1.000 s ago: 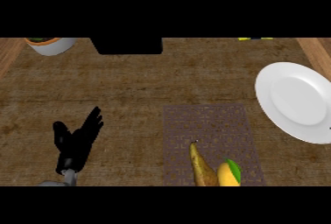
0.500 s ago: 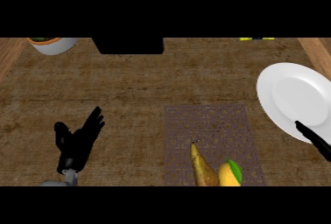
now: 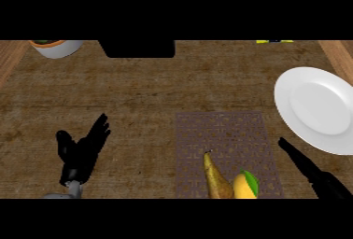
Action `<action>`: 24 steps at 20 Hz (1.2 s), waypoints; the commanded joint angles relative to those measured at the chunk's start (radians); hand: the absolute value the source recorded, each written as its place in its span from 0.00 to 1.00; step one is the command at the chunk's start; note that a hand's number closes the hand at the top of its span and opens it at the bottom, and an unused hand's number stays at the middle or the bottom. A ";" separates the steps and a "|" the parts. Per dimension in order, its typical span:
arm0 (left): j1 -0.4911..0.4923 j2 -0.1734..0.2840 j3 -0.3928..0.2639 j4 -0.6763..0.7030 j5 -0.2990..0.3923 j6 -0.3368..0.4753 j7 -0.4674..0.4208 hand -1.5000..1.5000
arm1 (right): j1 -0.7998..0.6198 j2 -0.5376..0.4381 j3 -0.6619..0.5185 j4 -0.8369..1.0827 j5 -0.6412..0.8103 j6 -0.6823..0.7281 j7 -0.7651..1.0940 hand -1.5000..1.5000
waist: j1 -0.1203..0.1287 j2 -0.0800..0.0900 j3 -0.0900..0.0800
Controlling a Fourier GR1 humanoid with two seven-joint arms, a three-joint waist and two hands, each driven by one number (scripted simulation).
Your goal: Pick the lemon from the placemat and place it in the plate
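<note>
Both hands, fingers straight.

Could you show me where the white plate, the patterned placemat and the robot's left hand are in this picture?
white plate (image 3: 318, 108): head view, on the flat middle of the dish.
placemat (image 3: 222, 133): head view, on its bare upper part.
left hand (image 3: 81, 150): head view, on the palm, below the straight fingers.

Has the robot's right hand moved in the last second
Yes. The right hand, at the right edge by the plate's rim a second ago, has moved down and to the left, its fingers now reaching up between the placemat and the plate.
</note>
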 commanded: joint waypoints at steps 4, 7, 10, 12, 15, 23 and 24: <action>-0.028 -0.067 -0.029 -0.018 -0.064 0.040 0.067 0.50 | -0.052 0.108 0.061 0.073 0.080 0.032 0.022 0.00 | -0.001 0.001 -0.001; -0.036 -0.044 0.031 0.002 -0.042 -0.005 0.063 0.50 | -0.055 0.127 0.052 0.008 0.100 0.071 0.075 0.00 | -0.001 0.001 -0.001; 0.033 -0.024 0.025 -0.068 -0.029 -0.024 0.066 0.50 | -0.025 0.155 0.126 0.137 0.257 -0.036 -0.010 0.00 | 0.002 0.001 -0.001; -0.067 -0.040 0.042 0.025 -0.050 -0.015 0.074 0.50 | -0.059 0.167 0.109 0.121 0.262 -0.010 0.062 0.00 | -0.002 0.002 -0.001; 0.039 -0.047 0.018 -0.021 -0.063 -0.032 0.041 0.50 | 0.010 0.165 0.117 0.157 0.314 -0.052 -0.006 0.00 | -0.002 0.001 -0.001; 0.008 -0.078 0.050 0.000 -0.091 -0.045 0.035 0.50 | -0.103 0.239 0.110 0.233 0.328 0.023 0.038 0.00 | 0.000 0.001 -0.001; 0.006 -0.047 0.094 0.012 -0.051 -0.089 0.027 0.50 | -0.084 0.231 0.121 0.154 0.327 0.068 0.097 0.00 | -0.001 0.001 -0.001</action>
